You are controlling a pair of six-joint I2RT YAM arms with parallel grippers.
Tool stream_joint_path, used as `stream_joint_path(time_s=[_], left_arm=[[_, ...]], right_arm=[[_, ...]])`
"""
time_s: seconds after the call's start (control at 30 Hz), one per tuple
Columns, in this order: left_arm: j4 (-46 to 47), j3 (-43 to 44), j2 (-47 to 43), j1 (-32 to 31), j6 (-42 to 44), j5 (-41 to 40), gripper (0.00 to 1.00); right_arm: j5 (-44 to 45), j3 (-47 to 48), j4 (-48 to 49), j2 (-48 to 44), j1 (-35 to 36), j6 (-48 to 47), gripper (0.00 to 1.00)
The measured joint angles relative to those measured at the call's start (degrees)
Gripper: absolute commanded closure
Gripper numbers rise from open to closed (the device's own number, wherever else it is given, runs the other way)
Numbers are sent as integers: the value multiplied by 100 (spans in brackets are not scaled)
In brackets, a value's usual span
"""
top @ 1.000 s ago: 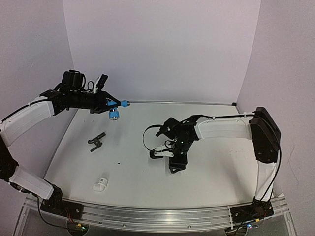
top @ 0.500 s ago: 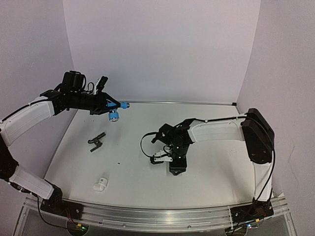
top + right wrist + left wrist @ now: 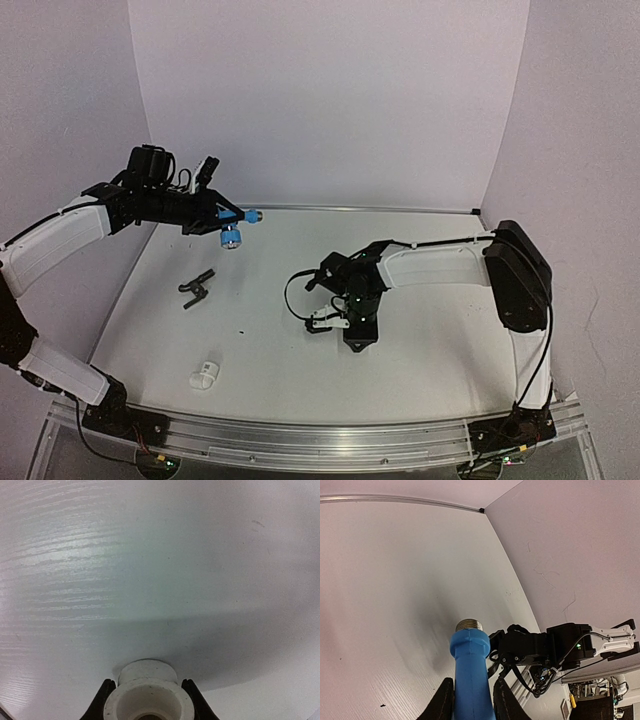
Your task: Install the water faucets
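Judged as the bring-together stage of the install; nothing mated yet.

Clamped in the left gripper (image 3: 230,213): the blue faucet (image 3: 470,670), pinched on its body between both fingers (image 3: 442,702), with the threaded metal end pointing forward and free. Carried in the air, well apart from the held white fitting (image 3: 148,685), up and far to the left of it in the top view. Knob hanging below the stem.

Closed on the held white fitting with the right gripper (image 3: 148,702), a finger snug on either flank, open end toward the wrist camera. Pointed down at the table (image 3: 450,380); cannot tell whether touching it. Hidden beneath the gripper body in the top view.

Also logged:
- a second white fitting (image 3: 204,374), lying loose to the near left of the held white fitting, well apart
- a small black part (image 3: 197,288), left of the held white fitting and slightly farther back

Next, probably: raise and turn the held white fitting so the bore faces left, then swing the faucet's threaded end across to it. Calls for lining up both axes before any push or twist. Some risk of cross-threading, or of slipping on smooth plastic, if brought in tilted.
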Motion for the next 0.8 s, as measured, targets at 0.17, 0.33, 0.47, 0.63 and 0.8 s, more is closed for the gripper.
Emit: stream_joint_path(time_s=[0.17,0.33,0.47,0.63,0.8], left_arm=[[-7,0,28,0,22,66,100],[-24,0,37,0,107,354,100],[57,-2,31,0,146,717,100],[219,-4,26,0,90,1043,100],[870,-219,-61,0,-249,1631,100]], right_arm=[[-31,118,-79,0,0,9,94],[-181,374,-144,-15,-11,-55,100],[-323,610,-164,-254,-133,-258,100],[-463,1113,-153,-787,-505,-479,100],[-686,1316,22,-1908,-695,-804,100]])
